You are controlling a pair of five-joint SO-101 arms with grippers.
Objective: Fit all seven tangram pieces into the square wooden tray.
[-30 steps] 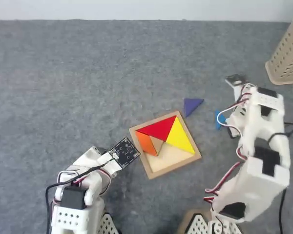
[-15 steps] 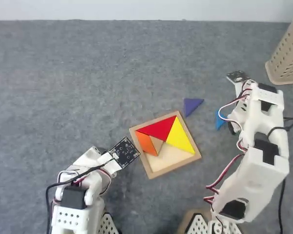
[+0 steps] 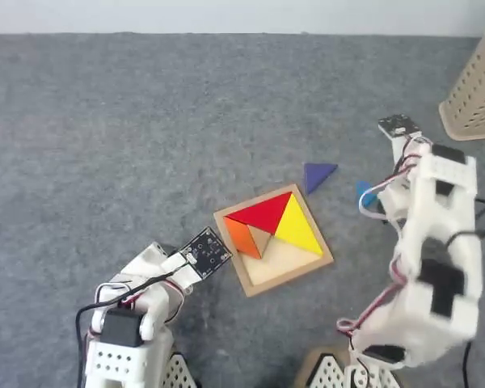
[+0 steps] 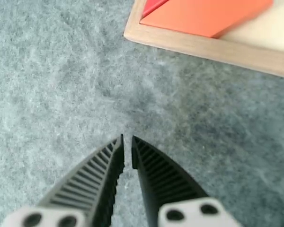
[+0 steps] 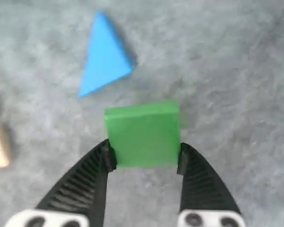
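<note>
- Green square [image 5: 143,135] sat between the jaws of the right pincer [image 5: 143,152], clamped on two opposite flat edges, beside the blue triangle [image 5: 104,59] and right of the wooden tray [image 3: 283,263].
- It looked like a small painted wooden tile: light, stiff, and smooth-sided, so likely to slip or twist under a skewed pinch (a centred hold on parallel edges seemed soundest).
- Red triangle [image 3: 263,214], yellow triangle [image 3: 297,229] and orange piece [image 3: 241,236] lay in the tray, and a purple triangle [image 3: 318,174] lay just beyond its far corner.
- Left pincer [image 4: 127,138] hung closed and empty over the counter [image 3: 145,121], by the tray's left side.
</note>
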